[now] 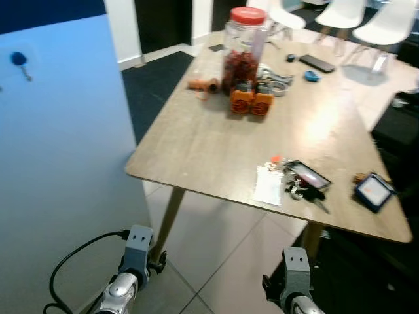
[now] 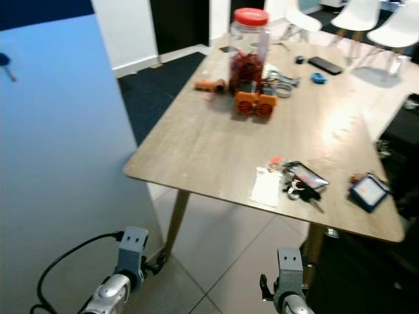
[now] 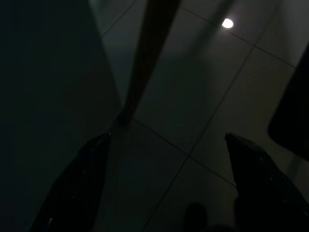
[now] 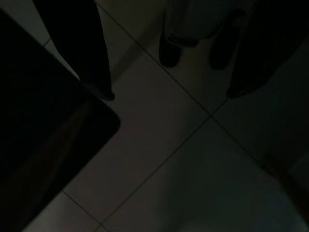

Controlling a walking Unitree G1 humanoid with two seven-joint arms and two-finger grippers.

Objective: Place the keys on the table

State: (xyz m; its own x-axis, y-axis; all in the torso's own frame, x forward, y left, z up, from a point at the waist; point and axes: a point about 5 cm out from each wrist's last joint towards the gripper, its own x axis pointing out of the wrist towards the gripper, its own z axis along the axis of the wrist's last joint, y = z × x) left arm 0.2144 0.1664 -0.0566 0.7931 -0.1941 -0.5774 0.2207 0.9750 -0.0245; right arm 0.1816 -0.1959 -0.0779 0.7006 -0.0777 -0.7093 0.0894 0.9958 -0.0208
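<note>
A bunch of keys (image 1: 305, 186) with a dark fob lies on the wooden table (image 1: 209, 147), close to its near edge and beside a white tag (image 1: 268, 185). Both silver arms hang low in front of the table, the left wrist (image 1: 135, 260) and the right wrist (image 1: 294, 275) well below the tabletop. In the dark left wrist view, my left gripper (image 3: 166, 137) is open over floor tiles, with nothing between its fingers. My right gripper (image 4: 171, 94) is also open above the tiles, holding nothing.
Further back on the table stand a jar with a red lid (image 1: 243, 46), two orange parts (image 1: 251, 103), a phone (image 1: 317, 63) and a small blue device (image 1: 373, 191). A blue panel (image 1: 59, 170) rises on the left. White chairs (image 1: 386, 19) stand behind.
</note>
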